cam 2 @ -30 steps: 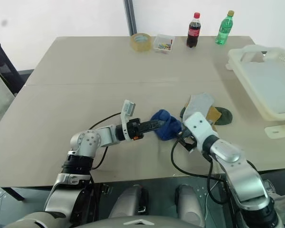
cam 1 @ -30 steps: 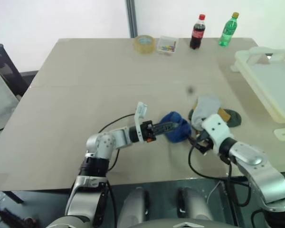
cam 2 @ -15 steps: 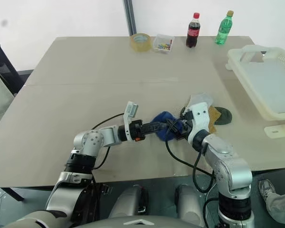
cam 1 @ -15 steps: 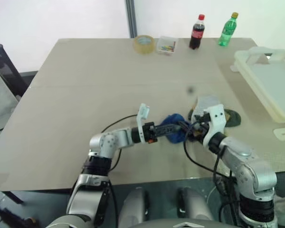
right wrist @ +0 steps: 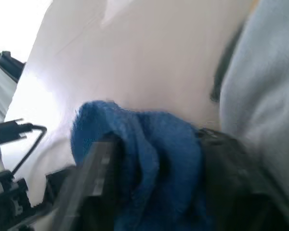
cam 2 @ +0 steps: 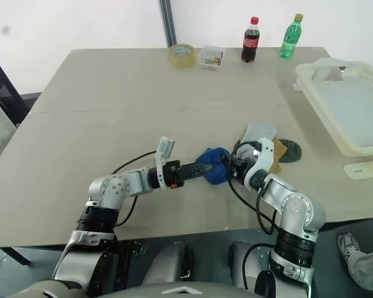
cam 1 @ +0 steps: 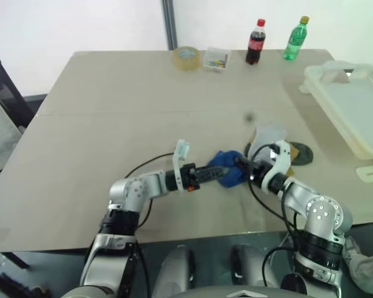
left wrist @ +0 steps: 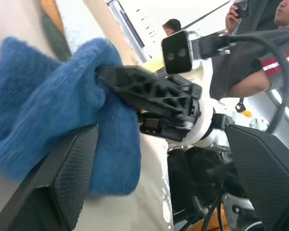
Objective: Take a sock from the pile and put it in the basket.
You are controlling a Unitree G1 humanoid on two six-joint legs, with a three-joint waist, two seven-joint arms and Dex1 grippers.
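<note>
Left claw (cam 1: pixel 219 174) level over the tabletop (cam 1: pixel 124 112), fingers spread wide, the blue sock (cam 1: pixel 229 172) bunched between and against them but not pinched. Right claw (cam 1: pixel 244 167) meeting it from the opposite side, its 2 black fingers closing around the far side of the same sock, blue fabric between them but not yet clamped in the right wrist view. Both claws tip to tip, the sock crumpled between them just above or on the tabletop; cannot tell which. Just beyond the right claw, the pile (cam 1: pixel 280 144): light grey sock on top, mustard-yellow edge beneath, dark green sock poking out to the outer side. Further off to the right of the right claw, the cream basket (cam 1: pixel 328 77), well apart from the sock. At the far edge, well beyond both claws: tape roll (cam 1: pixel 186 57), small clear box (cam 1: pixel 216 59), cola bottle (cam 1: pixel 255 41), green bottle (cam 1: pixel 294 38). In the left wrist view, a person (left wrist: pixel 260 43) behind the right arm.
</note>
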